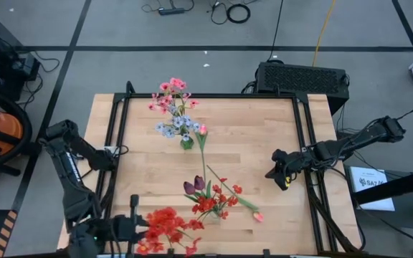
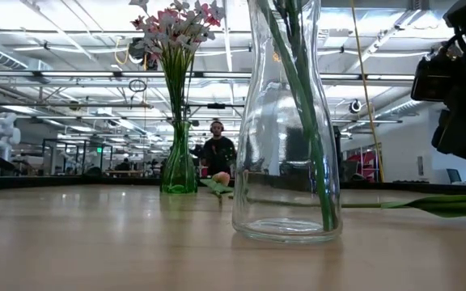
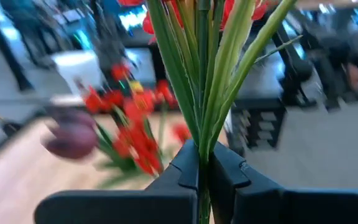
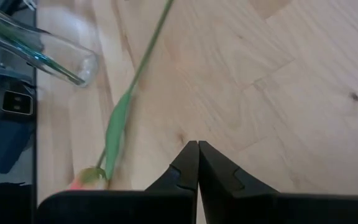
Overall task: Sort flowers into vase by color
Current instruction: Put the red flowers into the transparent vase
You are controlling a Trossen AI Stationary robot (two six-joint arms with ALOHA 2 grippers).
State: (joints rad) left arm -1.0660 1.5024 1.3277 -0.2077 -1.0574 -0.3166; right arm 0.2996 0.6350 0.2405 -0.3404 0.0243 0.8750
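Wood table (image 1: 264, 143): light planks, black frame round edges.
L gripper (image 3: 202, 171): at near-left corner of table; fingers pinched on green stems of a red flower bunch (image 1: 165, 228), blooms spread over near edge.
R gripper (image 1: 281, 177): over right side of table, fingers pressed together, holding nothing; bare wood under it in wrist view.
Green vase (image 1: 186, 142): far-centre, upright; holds pink blossoms (image 1: 172, 94) + pale blue sprigs (image 1: 176, 127).
Clear vase (image 2: 284, 121): near-centre, upright; red flowers (image 1: 214, 201) w/ green stems in it; maroon tulips (image 1: 194, 186) prob. in same vase, hard to tell.
Loose stems: pink bud (image 1: 257, 216) lying flat on wood, right of clear vase; another pink bud (image 1: 202, 130) beside green vase.
Bkgd: person (image 2: 217, 152) far off in room, low view.
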